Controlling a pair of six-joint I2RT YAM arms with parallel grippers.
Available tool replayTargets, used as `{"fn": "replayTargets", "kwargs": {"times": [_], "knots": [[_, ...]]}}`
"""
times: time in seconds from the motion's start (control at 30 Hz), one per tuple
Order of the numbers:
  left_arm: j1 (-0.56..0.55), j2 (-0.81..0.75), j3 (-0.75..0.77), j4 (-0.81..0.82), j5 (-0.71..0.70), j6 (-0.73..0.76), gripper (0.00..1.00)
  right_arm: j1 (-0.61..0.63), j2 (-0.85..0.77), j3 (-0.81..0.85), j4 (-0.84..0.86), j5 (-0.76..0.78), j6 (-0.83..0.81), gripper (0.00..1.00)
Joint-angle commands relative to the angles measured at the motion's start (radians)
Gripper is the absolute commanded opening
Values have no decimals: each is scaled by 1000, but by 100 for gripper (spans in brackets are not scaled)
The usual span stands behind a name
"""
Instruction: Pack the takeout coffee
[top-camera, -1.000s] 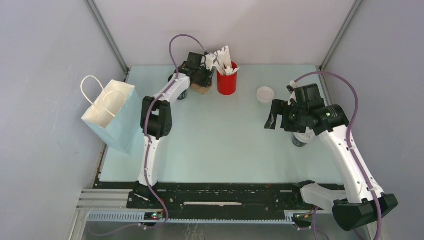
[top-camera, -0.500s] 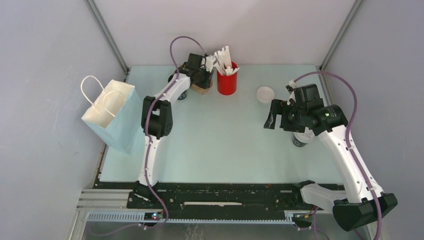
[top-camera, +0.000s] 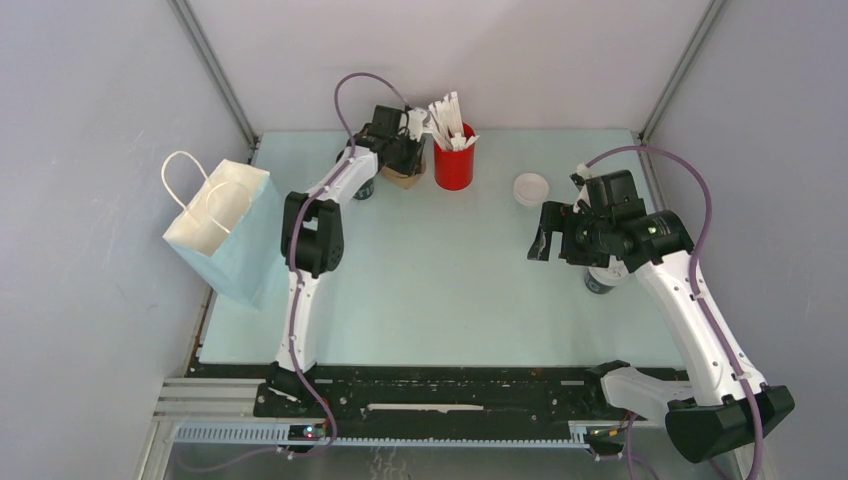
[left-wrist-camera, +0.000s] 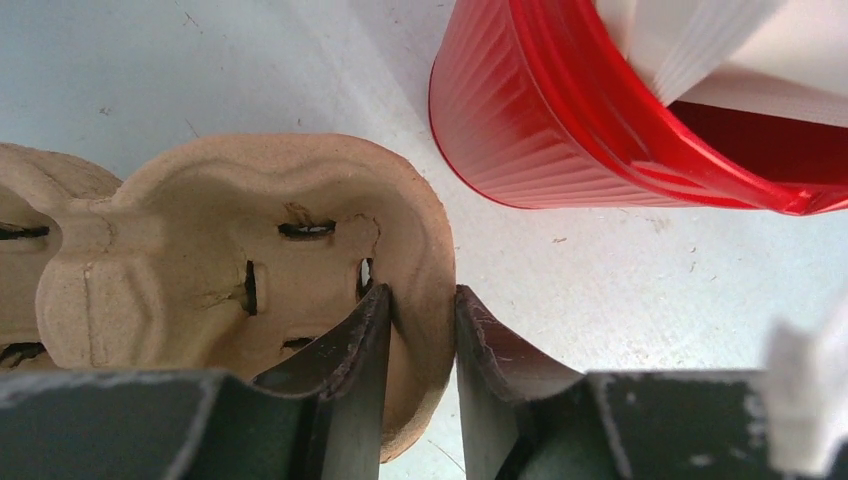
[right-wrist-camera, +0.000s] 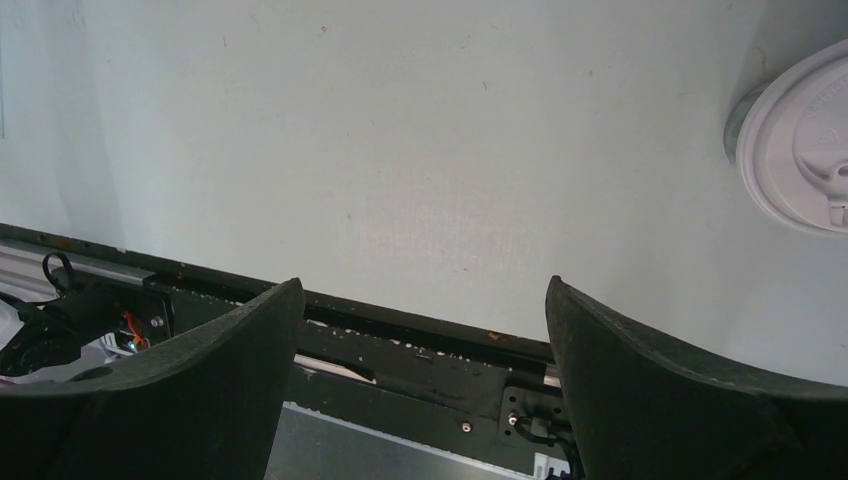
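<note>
One takeout coffee (top-camera: 599, 284) stands on the table (top-camera: 450, 290) near its right edge, mostly hidden under the right arm, and it has not moved in the last second. Just left of it the right end effector (right-wrist-camera: 422, 288) hangs wide open above the table, holding nothing, and is almost still. Across the table, the left end effector (left-wrist-camera: 421, 297) is pinched narrow on the rim of a brown pulp cup carrier (left-wrist-camera: 230, 230) beside the red holder (left-wrist-camera: 540, 120), and that arm has barely moved. I judge that the carrier is being fetched first, so packing the coffee into the blue paper bag (top-camera: 225, 225) at the left has not begun. No brand or writing is legible. The embossing on the white lid (right-wrist-camera: 800, 150) in the right wrist view is too small to read.
</note>
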Motion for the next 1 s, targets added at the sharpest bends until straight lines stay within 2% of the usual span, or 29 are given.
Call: {"fn": "replayTargets", "kwargs": {"times": [0.0, 0.23, 0.43, 0.57, 0.73, 0.97], "knots": [[12, -10, 41, 45, 52, -37, 33, 5, -23, 2, 20, -1, -22, 99], [12, -29, 25, 45, 37, -34, 25, 5, -18, 3, 20, -2, -32, 99], [-6, -160, -112, 138, -97, -21, 13, 4, -20, 6, 35, -28, -29, 99], [-20, -198, -109, 120, -142, 17, 10, 4, -20, 11, 35, -35, -29, 99], [-57, -207, -89, 83, -218, 79, 1, 1, -23, 15, 33, -36, -31, 99], [-63, -206, -84, 50, -194, 86, 0, -1, -32, 15, 26, -28, -40, 99]]}}
